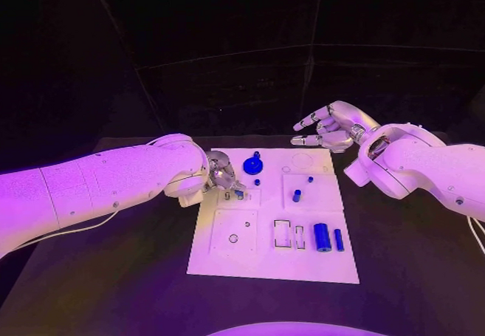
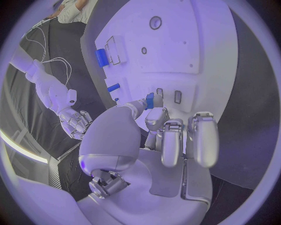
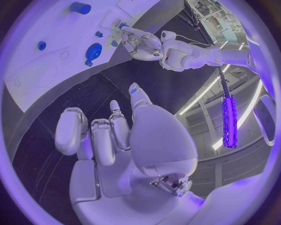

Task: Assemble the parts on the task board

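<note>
The white task board (image 1: 269, 264) lies in the middle of the table. My left hand (image 1: 221, 177) hovers over its far left part. In the left wrist view its thumb and a finger pinch a small blue part (image 2: 150, 100) just above two small slots (image 2: 178, 96). My right hand (image 1: 333, 128) is raised beyond the board's far right corner, fingers apart and holding nothing. On the board are a blue round gear (image 1: 252, 165), a short blue peg (image 1: 297, 196), a blue cylinder (image 1: 322, 237) and a thin blue bar (image 1: 339, 240).
The board has a round recess (image 1: 233, 239) at its near left and a rectangular frame (image 1: 282, 233) beside the cylinder. Black table (image 1: 109, 291) surrounds the board. In the right wrist view the gear (image 3: 93, 50) lies near my left hand (image 3: 140, 42).
</note>
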Robot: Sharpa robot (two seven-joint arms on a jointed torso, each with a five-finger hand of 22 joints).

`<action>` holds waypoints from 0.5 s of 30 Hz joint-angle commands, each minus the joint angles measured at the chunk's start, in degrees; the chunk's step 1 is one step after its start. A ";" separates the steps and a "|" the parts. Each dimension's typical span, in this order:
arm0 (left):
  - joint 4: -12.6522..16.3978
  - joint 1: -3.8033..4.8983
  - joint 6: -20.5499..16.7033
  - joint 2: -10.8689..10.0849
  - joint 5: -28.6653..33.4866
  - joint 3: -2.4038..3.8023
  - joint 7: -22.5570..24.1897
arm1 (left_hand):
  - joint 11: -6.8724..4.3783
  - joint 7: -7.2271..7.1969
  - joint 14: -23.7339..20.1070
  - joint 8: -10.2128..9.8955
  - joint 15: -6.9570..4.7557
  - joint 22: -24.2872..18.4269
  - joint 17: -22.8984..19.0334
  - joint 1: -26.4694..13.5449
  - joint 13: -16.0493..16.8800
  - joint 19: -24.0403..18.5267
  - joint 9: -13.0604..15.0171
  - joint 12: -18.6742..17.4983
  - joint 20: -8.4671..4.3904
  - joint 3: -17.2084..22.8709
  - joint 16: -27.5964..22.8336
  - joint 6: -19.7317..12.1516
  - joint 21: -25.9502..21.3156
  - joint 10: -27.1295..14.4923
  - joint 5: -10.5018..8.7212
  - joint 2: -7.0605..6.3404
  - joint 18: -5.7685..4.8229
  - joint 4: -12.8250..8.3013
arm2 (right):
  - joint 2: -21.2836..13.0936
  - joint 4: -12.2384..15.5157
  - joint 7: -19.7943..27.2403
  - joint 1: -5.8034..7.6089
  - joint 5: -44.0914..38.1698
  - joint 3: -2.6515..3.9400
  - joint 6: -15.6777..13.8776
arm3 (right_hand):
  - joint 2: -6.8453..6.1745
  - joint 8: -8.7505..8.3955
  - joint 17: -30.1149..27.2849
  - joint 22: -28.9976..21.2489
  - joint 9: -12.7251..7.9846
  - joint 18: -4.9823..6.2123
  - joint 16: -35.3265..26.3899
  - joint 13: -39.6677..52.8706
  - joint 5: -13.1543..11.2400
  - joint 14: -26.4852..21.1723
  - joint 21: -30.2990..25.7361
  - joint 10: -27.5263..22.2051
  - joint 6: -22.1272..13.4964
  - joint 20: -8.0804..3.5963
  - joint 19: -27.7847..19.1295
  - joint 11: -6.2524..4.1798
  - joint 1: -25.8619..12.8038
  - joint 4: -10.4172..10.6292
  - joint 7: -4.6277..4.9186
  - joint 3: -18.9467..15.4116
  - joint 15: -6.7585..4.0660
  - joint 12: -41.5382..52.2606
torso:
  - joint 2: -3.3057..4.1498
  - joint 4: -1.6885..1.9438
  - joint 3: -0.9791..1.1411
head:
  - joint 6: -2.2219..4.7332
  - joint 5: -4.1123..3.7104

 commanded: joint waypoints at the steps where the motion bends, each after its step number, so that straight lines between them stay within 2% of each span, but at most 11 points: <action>1: 0.59 -0.07 -2.17 -0.20 -5.82 -0.35 0.35 | -0.12 -0.26 6.05 0.20 -0.32 1.86 15.09 -0.47 0.09 1.21 0.11 0.29 -0.06 9.03 0.18 0.00 0.17 0.47 -0.19 -0.07 -0.36 -8.52 | -0.07 0.09 0.43 0.12 0.26 0.04 0.28 | 0.54 0.30 7.91 -0.07 -0.04 0.44 -0.37 3.23 0.34 4.27 -0.32 0.25 -0.41 0.01 -0.28 -0.02 -0.04 0.06 -0.08 -0.30 -0.44 0.21 | -0.13 0.14 0.07 | -0.07 0.07; 6: 1.08 -0.36 -2.21 -0.34 -7.87 -0.96 0.22 | -0.12 -0.26 6.05 0.21 -0.32 1.90 15.09 -0.48 0.06 1.23 0.13 0.27 -0.06 9.08 0.18 0.00 0.19 0.46 -0.19 -0.10 -0.37 -8.55 | -0.16 0.17 0.48 0.12 0.26 0.04 0.28 | 0.55 0.31 7.82 -0.19 -0.04 0.47 -0.42 3.08 0.40 4.25 -0.38 0.14 -0.42 0.01 -0.34 -0.03 -0.02 0.07 -0.08 -0.32 -0.44 0.07 | -0.09 0.05 0.08 | -0.05 0.09; 15: 1.13 -0.71 -1.93 -0.18 -9.34 -1.22 0.09 | -0.13 -0.27 6.05 0.24 -0.33 2.05 15.09 -0.51 -0.05 1.28 0.16 0.19 -0.07 9.19 0.18 -0.01 0.28 0.42 -0.20 -0.15 -0.40 -8.63 | -0.11 0.19 0.56 0.12 0.26 0.04 0.36 | 0.55 0.31 7.82 -0.19 -0.04 0.47 -0.42 3.08 0.40 4.25 -0.38 0.14 -0.42 0.01 -0.34 -0.03 -0.02 0.07 -0.08 -0.32 -0.44 0.07 | -0.03 0.06 0.09 | 0.01 0.12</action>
